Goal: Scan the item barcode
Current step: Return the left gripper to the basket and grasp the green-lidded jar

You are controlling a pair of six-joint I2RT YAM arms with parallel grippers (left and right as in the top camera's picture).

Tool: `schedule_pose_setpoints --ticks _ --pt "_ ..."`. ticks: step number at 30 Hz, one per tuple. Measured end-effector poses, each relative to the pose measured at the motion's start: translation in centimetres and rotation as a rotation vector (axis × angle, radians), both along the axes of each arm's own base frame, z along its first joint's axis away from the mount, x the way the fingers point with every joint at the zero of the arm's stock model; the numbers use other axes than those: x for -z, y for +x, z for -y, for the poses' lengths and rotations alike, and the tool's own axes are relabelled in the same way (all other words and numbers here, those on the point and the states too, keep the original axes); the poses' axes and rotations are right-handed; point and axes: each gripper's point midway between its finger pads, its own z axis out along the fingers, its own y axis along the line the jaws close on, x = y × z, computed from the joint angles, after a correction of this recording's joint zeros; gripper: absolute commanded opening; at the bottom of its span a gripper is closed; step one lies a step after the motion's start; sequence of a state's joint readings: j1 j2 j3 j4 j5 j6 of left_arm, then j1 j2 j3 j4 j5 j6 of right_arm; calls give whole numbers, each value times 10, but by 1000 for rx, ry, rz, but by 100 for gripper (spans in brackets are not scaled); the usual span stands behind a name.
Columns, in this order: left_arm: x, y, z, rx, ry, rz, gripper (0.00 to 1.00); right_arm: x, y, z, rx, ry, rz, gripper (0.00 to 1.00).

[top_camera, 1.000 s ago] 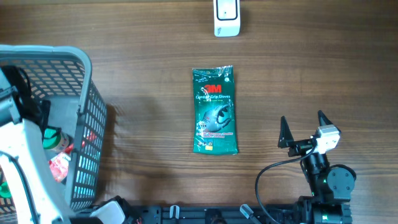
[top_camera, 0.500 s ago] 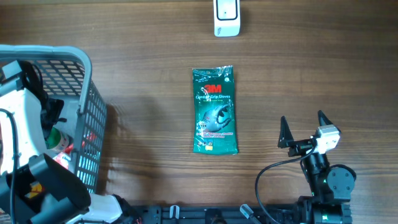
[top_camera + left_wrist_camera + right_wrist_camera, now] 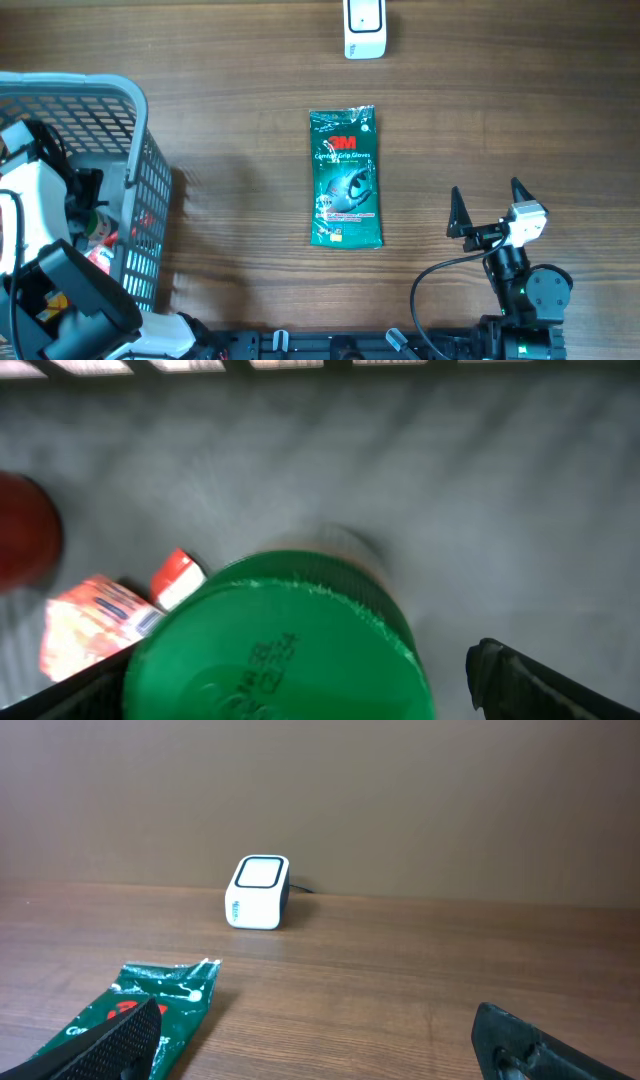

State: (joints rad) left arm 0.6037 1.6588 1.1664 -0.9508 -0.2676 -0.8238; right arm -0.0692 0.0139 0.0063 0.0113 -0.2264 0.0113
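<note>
Basket: grey mesh basket (image 3: 140,150) at the left end of the table (image 3: 230,120), cut off by the frame's left edge; from overhead the left arm (image 3: 40,230) covers most of what lies in it; only scraps of red and green show beside the arm.
Left gripper: the left gripper (image 3: 290,680) is down inside the basket, hidden from overhead by its own arm; the wrist view shows only the dark finger ends in the lower corners, spread wide on either side of a green lid (image 3: 280,645); the picture is too blurred to say whether they touch it.
Green lid: ribbed rim, dark printed marks on top too soft to read; whatever it closes is hidden beneath it.
Other basket contents: a red round thing (image 3: 25,545) cut off at the wrist view's left edge; an orange and white packet (image 3: 90,625) just beside the lid, its lower end behind the left finger.
Glove pack: green glove pack (image 3: 346,178) flat on the table's middle, printed face up, long side running from scanner toward robot; apart from both grippers; any barcode is too small to make out; the right wrist view catches only its top corner.
Scanner: white scanner (image 3: 365,28) at the far edge, its top cut off overhead; whole in the right wrist view, window facing the camera.
Right gripper: the right gripper (image 3: 487,192) is near the table's front right, well to the right of the pack; jaws wide apart with nothing between them; a black cable (image 3: 430,280) loops from its arm.
</note>
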Motion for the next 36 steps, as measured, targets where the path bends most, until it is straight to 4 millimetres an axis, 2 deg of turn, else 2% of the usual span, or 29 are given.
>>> schedule_pose_setpoints --ticks 7,12,14,16,18,20,24,29,32,34,36 --pt "17 2 4 4 -11 31 100 0 0 0 0 0 0 100" --pt "21 5 2 4 1 46 100 0 0 0 0 0 0 100" --pt "21 3 0 4 12 36 95 0 0 0 0 0 0 100" --pt "21 2 -3 20 28 26 80 0 0 0 0 0 0 100" --pt "20 3 -4 31 36 22 70 0 0 0 0 0 0 100" --pt "19 3 -6 49 44 16 64 0 0 0 0 0 0 100" --pt "19 2 -6 58 45 10 61 0 0 0 0 0 0 100" --pt "17 -6 0 88 17 -33 63 0 0 0 0 0 0 100" --pt "6 -9 4 103 -6 -47 63 0 0 0 0 0 0 100" --pt "-14 -4 4 110 -1 -16 63 0 0 0 0 0 0 100" --pt "-47 4 4 116 16 42 63 0 0 0 0 0 0 100"
